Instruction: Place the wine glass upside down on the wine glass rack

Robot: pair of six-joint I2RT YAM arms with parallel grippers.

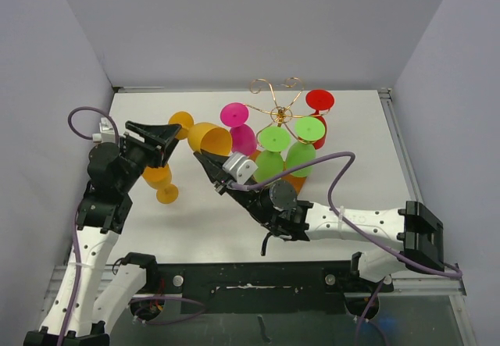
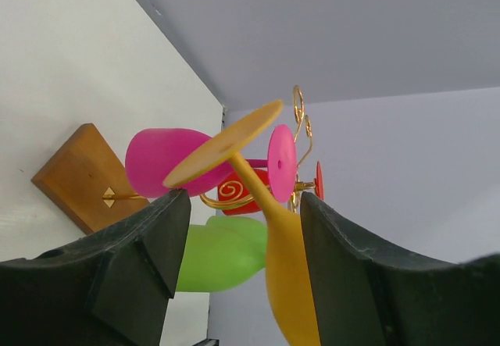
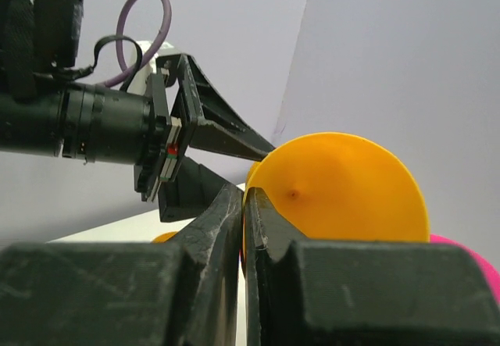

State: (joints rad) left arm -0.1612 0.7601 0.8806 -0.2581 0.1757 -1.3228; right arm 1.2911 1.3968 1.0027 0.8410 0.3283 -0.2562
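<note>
Matte black right fingers [image 3: 205,233] tight on smooth orange wine glass [image 3: 344,194] bowl

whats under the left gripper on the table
An orange glass sits on the table beneath the left gripper; the gripper covers part of its bowl.

1. From above and behind, my top camera sees the whole table [image 1: 195,225] from far.
2. My left wrist camera looks low toward the wine glass rack [image 2: 74,176].
3. Both wrist views, very near, share the orange wine glass [image 2: 226,147].
</note>
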